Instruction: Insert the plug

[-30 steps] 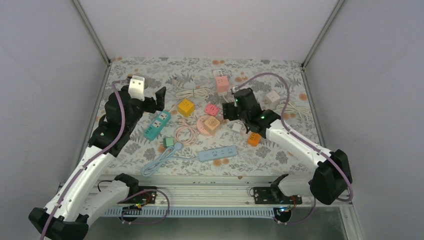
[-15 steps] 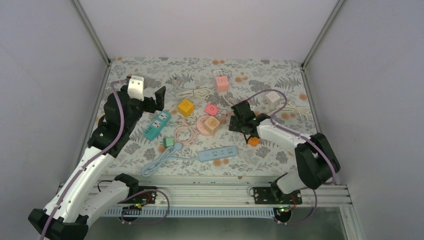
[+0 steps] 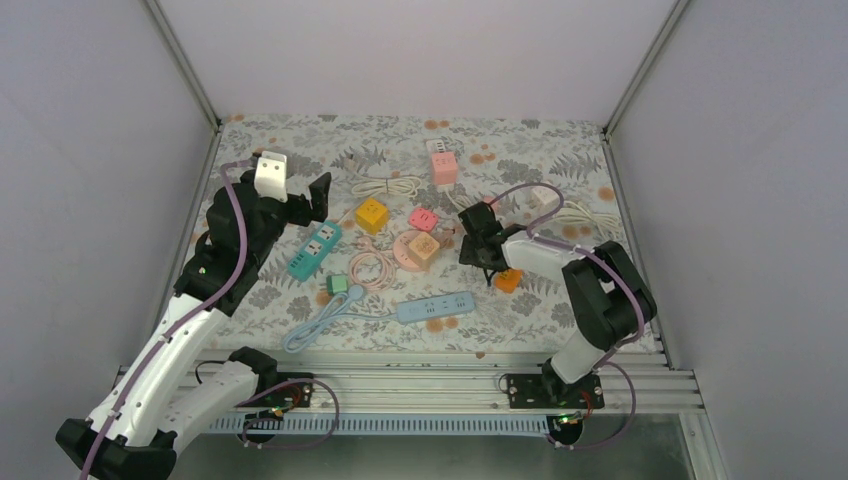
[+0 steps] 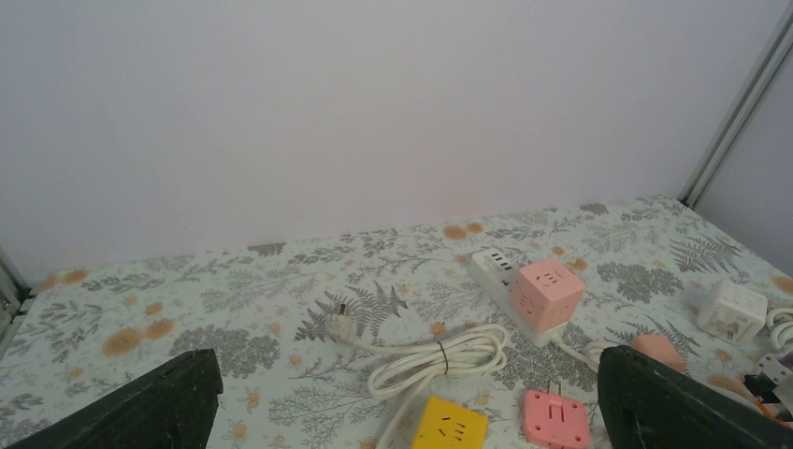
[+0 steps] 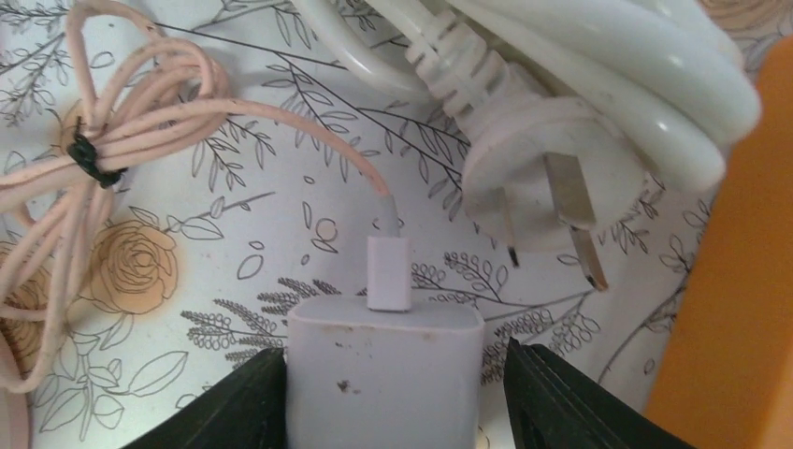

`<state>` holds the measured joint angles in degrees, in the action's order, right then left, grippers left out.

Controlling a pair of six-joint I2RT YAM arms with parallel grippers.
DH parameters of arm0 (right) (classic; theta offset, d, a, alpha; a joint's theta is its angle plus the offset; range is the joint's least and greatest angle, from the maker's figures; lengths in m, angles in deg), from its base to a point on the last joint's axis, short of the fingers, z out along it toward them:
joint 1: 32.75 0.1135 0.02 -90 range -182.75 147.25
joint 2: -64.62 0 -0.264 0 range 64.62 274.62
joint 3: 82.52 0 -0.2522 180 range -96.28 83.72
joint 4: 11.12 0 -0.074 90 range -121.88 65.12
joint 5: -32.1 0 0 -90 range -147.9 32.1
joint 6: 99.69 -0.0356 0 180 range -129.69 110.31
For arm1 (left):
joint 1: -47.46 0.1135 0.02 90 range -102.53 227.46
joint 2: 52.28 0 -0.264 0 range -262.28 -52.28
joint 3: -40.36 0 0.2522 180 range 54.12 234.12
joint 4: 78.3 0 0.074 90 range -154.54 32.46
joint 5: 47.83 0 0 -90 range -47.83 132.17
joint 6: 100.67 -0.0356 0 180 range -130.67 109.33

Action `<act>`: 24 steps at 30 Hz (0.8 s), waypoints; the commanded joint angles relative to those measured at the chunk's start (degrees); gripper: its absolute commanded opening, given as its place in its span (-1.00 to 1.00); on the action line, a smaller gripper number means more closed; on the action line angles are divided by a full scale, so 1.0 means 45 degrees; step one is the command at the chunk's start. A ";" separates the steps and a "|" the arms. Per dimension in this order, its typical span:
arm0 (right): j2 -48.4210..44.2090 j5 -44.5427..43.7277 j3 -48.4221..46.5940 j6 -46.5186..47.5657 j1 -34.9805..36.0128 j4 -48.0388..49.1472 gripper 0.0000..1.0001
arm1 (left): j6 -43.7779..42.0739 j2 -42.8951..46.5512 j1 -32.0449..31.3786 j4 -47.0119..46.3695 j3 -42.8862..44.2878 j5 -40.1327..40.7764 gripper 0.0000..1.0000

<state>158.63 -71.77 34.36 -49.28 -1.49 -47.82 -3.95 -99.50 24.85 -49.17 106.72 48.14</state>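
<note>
My right gripper [image 3: 478, 248] is low on the table between the pink round socket [image 3: 420, 248] and the orange block [image 3: 508, 280]. In the right wrist view the gripper [image 5: 385, 393] straddles a white charger block [image 5: 383, 365] with a pink cable [image 5: 93, 150] plugged into its top. The left finger touches the block and a small gap shows at the right finger [image 5: 561, 402]. A white three-pin plug [image 5: 552, 187] lies just beyond. My left gripper [image 3: 318, 197] is open and empty, held above the teal power strip [image 3: 314, 249].
A yellow cube socket [image 3: 371, 214], pink flat adapter [image 3: 422, 218], pink cube on a white strip [image 3: 441, 162], white cube [image 3: 543, 196], green cube [image 3: 337, 285] and blue power strip [image 3: 434, 306] lie around. Coiled white cable [image 4: 468, 351] lies at the back.
My right arm has folded inward and its gripper has dropped to the table, coming down around the white charger block. The left arm has not moved.
</note>
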 commanded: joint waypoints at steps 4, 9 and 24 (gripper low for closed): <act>0.0764 0.0732 -0.0381 0.0348 -0.0337 0.0984 -0.03 | 0.0067 0.0120 0.0064 -0.0118 0.0001 0.0006 1.00; 0.0461 0.0339 -0.0534 0.0755 -0.0364 0.1165 -0.17 | 0.0108 0.0033 0.0066 -0.0041 0.0066 -0.0015 1.00; -0.2979 0.2083 -0.3326 0.5342 -0.0338 0.3019 -0.13 | 0.0760 -0.1209 0.0064 0.0079 0.0458 -0.2834 1.00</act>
<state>145.37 -68.90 23.43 -33.39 -2.84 -39.01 -3.12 -104.05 24.85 -48.03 106.76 40.98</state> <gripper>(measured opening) 0.457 0.999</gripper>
